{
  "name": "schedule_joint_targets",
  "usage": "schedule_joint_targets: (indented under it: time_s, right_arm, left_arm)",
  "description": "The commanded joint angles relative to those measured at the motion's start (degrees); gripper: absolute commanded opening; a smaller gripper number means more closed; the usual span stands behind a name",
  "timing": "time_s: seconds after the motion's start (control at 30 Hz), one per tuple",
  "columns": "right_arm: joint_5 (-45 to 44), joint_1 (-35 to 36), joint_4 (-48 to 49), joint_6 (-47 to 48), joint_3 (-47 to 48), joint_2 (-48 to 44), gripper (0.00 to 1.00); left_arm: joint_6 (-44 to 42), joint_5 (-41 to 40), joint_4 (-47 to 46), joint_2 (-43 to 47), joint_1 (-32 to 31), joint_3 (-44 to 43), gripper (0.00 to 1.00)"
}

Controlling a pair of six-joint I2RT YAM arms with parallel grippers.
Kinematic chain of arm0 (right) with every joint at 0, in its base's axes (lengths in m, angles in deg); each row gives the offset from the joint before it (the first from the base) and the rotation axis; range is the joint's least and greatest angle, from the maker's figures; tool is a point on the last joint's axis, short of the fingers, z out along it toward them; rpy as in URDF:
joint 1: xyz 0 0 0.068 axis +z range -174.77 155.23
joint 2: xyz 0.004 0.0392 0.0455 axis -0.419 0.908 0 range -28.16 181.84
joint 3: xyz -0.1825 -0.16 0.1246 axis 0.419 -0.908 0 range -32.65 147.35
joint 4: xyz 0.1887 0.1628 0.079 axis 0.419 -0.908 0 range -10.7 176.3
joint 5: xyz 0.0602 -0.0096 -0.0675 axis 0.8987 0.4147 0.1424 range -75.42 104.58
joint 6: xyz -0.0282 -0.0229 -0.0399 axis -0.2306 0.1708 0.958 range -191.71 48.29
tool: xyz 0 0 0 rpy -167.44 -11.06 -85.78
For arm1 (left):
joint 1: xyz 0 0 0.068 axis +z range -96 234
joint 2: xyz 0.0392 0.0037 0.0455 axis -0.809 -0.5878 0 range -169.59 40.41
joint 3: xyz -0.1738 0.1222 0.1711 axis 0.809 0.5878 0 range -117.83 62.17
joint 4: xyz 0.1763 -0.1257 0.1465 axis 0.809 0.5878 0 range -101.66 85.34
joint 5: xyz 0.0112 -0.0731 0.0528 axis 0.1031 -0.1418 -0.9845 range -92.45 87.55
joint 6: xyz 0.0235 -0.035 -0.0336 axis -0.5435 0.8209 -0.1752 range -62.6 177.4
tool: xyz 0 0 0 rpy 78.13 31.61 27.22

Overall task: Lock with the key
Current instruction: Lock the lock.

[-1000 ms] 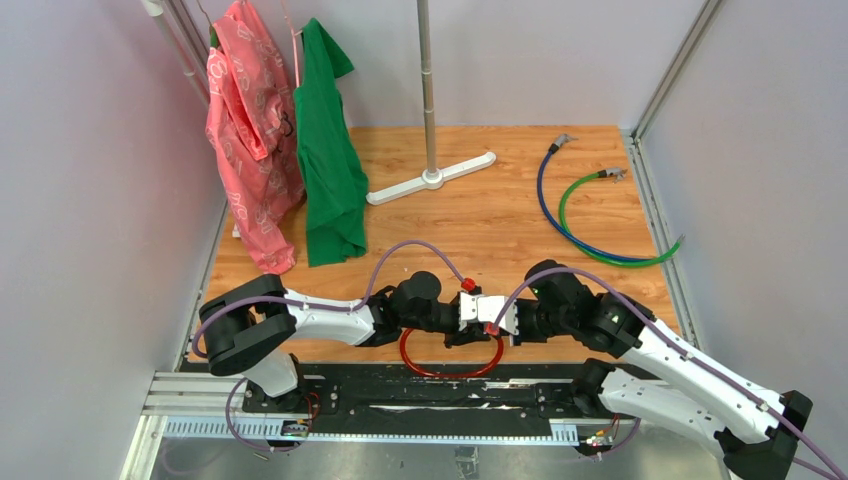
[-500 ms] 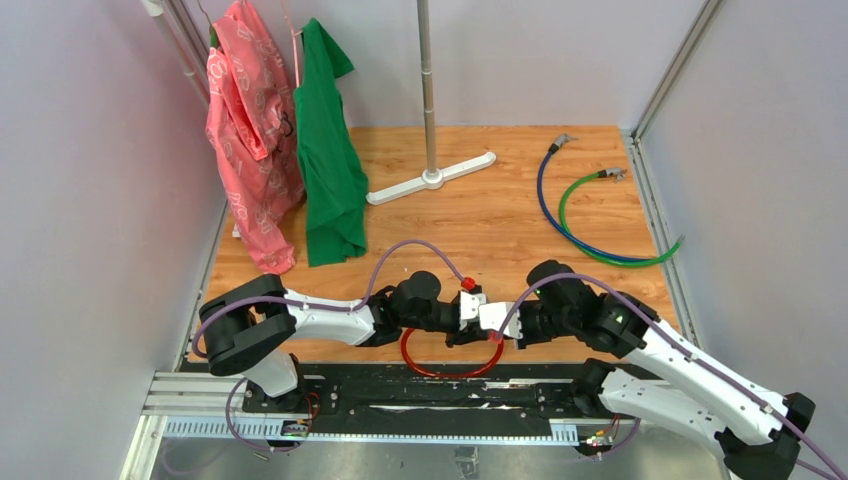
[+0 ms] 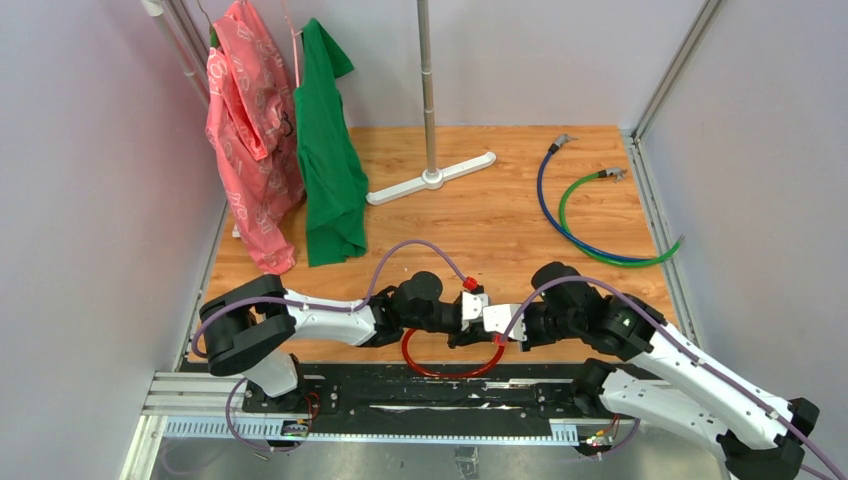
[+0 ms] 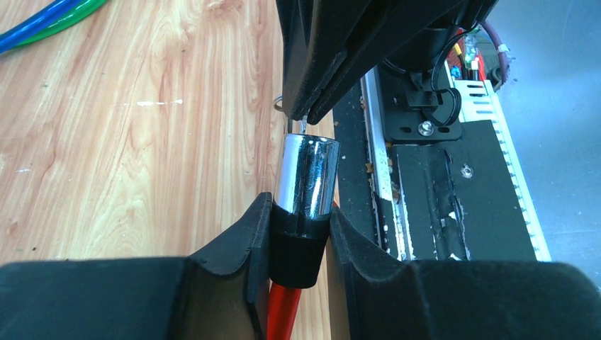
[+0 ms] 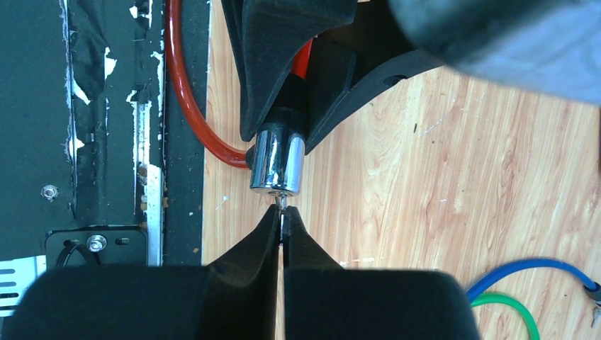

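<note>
The lock is a chrome cylinder (image 4: 306,173) with a black collar on the end of a red cable (image 3: 450,372) that loops over the table's near edge. My left gripper (image 4: 301,212) is shut on that collar, with the chrome end pointing away from it. The key (image 5: 283,205) is a tiny silvery piece pinched at the tips of my right gripper (image 5: 283,216). Its tip touches the face of the lock (image 5: 278,161); how deep it sits is hidden. In the top view the two grippers meet tip to tip, left gripper (image 3: 472,310) and right gripper (image 3: 492,320).
Blue and green cables (image 3: 590,225) lie at the back right. A stand's pole and white foot (image 3: 432,178) are at the back middle, with a pink garment (image 3: 250,130) and a green garment (image 3: 330,150) hanging at the back left. The black base rail (image 3: 400,395) runs below the grippers.
The right arm has shifted slightly right and toward the near edge, its gripper staying at the lock's end. The left arm has not moved.
</note>
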Motion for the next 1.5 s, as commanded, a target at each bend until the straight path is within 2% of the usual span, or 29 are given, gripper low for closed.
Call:
schedule_joint_targets:
  time_s: [0.0, 0.5, 0.9, 1.03, 1.33, 1.47]
  right_arm:
    - [-11.05, -0.94, -16.87, 0.39, 0.62, -1.51, 0.0]
    - [-11.01, -1.03, -22.26, -0.06, 2.44, -2.37, 0.0]
    - [-10.12, -1.04, -20.61, 0.23, 1.64, -2.5, 0.0]
    - [-12.26, -1.04, -21.33, 1.07, 1.83, -2.61, 0.0]
    - [-13.4, -1.36, -16.55, -1.84, 1.78, -3.78, 0.0]
    - [-18.03, -5.66, -7.19, -8.21, 5.4, -2.45, 0.0]
  left_arm:
    - [0.74, 1.28, 8.91, 0.27, -0.12, 2.2, 0.0]
    - [0.97, -0.82, 11.53, 0.74, -0.2, 2.18, 0.0]
    - [0.8, -2.01, 13.99, 1.05, -0.2, 1.76, 0.0]
    - [0.79, -2.09, 14.34, 1.2, -0.2, 1.73, 0.0]
    - [0.44, -1.57, 14.65, 1.32, -0.14, 1.59, 0.0]
    - [0.38, -1.5, 14.9, 1.38, -0.2, 1.41, 0.0]
